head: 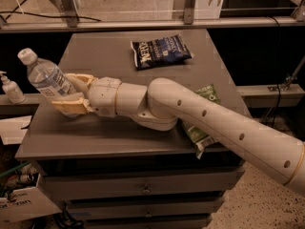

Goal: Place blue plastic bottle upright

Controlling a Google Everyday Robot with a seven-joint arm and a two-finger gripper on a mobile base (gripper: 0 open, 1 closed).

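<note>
1. The gripper (67, 92) is at the left-centre of the frame, over the left edge of the grey cabinet top (109, 61). Its two tan fingers are opening around the lower body of the blue plastic bottle (46, 78).
2. The bottle leans, with its white cap toward the upper left. Its base is hidden by the fingers, so contact with the top cannot be told.
3. The low grip probably let a wrist roll swing the cap upward.
4. The arm (214, 123) reaches in from the lower right and lies over a green snack bag (206, 94). A dark blue snack bag (159, 51) lies well apart at upper centre, and a pump dispenser (10, 87) stands at the far left.
5. Righting the bottle and setting it down look not yet done.
</note>
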